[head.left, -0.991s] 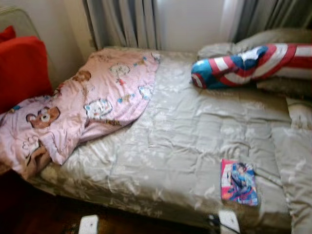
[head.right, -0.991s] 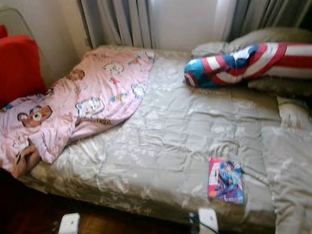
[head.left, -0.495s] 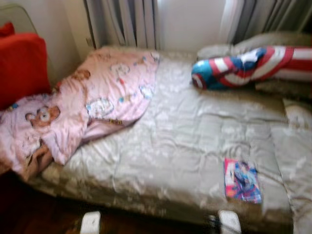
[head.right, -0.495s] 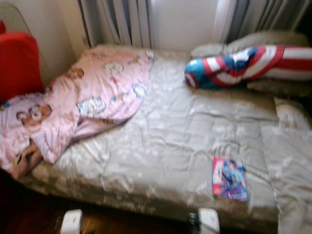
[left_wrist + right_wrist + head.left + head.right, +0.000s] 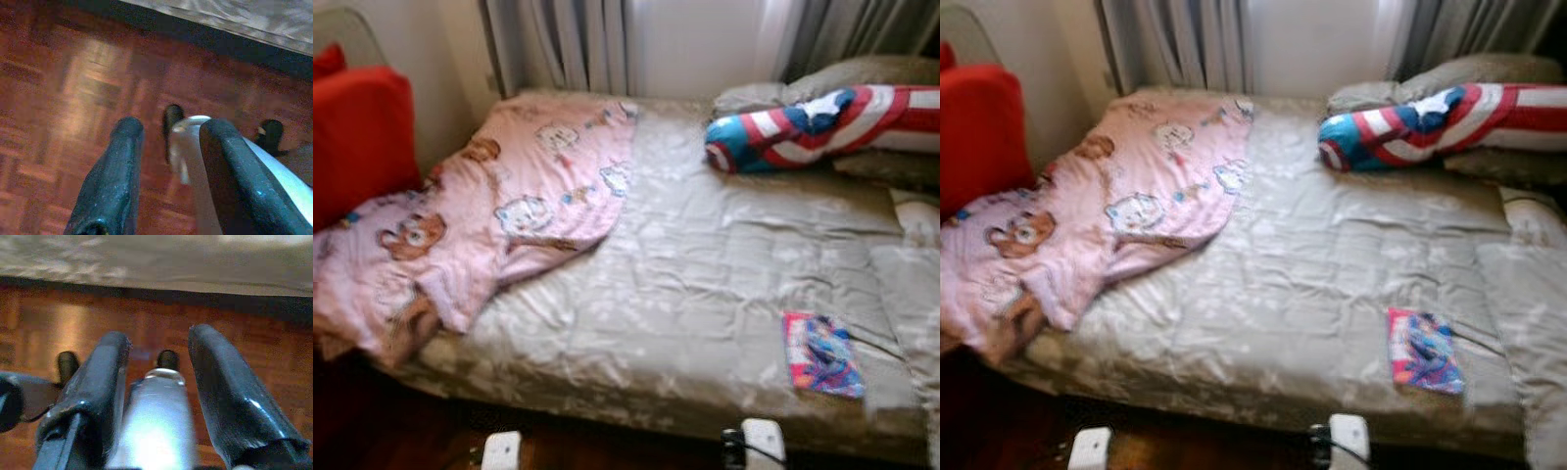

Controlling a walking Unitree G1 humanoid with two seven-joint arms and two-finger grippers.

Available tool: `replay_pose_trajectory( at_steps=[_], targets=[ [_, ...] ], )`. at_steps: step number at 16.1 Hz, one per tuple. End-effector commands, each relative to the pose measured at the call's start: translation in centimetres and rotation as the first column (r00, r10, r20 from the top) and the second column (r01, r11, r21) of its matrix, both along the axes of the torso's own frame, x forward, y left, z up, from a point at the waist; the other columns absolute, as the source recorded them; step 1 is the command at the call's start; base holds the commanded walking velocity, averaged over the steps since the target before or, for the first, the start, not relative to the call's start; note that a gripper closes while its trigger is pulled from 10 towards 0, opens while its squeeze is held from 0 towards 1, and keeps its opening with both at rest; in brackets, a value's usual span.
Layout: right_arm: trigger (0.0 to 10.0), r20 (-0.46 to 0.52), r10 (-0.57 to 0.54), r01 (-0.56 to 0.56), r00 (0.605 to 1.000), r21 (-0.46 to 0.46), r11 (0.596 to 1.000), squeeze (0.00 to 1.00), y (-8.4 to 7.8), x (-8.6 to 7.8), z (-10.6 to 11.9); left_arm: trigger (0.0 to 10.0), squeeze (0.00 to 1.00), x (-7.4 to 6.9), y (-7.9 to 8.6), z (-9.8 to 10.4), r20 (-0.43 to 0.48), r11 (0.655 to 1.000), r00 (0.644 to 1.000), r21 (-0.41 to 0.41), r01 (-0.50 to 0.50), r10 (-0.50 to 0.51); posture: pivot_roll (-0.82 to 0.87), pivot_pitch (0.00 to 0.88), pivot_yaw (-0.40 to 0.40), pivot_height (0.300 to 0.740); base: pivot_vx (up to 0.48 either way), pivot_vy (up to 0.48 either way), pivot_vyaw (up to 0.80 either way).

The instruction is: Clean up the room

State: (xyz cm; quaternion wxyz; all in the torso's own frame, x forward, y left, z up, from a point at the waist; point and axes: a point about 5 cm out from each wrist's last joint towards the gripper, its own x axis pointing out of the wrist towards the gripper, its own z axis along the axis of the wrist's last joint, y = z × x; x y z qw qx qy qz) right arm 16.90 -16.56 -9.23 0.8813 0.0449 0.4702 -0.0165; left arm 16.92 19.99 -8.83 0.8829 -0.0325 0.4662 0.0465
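Book (image 5: pixel 822 354) lies flat on bed (image 5: pixel 705 284), long axis running away from right gripper (image 5: pixel 159 382). Both grippers, left gripper (image 5: pixel 168 161) included, hang floorward, fingers parted, empty.

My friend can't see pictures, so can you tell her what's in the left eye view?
A bed covered with a shiny grey quilt has a pink cartoon-bear blanket crumpled on its left side. A red, white and blue striped bolster pillow lies by the curtains, and a colourful comic book near the front right edge.
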Motion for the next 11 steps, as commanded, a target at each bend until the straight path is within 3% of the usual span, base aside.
replay_pose_trajectory(
  at_steps=[1,6,11],
  targets=[
    [10.0,-0.012,-0.012,0.012,1.0,-0.022,1.0,0.0,-0.8,-0.4,-0.1,10.0,0.0,-0.5,-0.1,-0.2,-0.015,1.0,1.0,-0.013,-0.006,0.006,0.02,0.052,0.009,0.74,0.0,0.304,0.0],
    [10.0,0.006,-0.004,0.005,1.0,-0.016,1.0,0.0,-0.6,0.0,0.1,10.0,0.0,-1.6,1.2,-0.4,-0.024,1.0,1.0,-0.004,-0.016,0.015,0.03,0.056,0.007,0.74,0.0,0.307,0.0],
    [10.0,0.002,-0.002,0.002,1.0,-0.021,1.0,0.0,-0.9,0.0,0.1,10.0,0.0,-1.1,0.8,-0.3,-0.02,1.0,1.0,-0.008,-0.016,0.016,0.03,0.058,0.005,0.74,0.0,0.306,0.0]
  ],
)
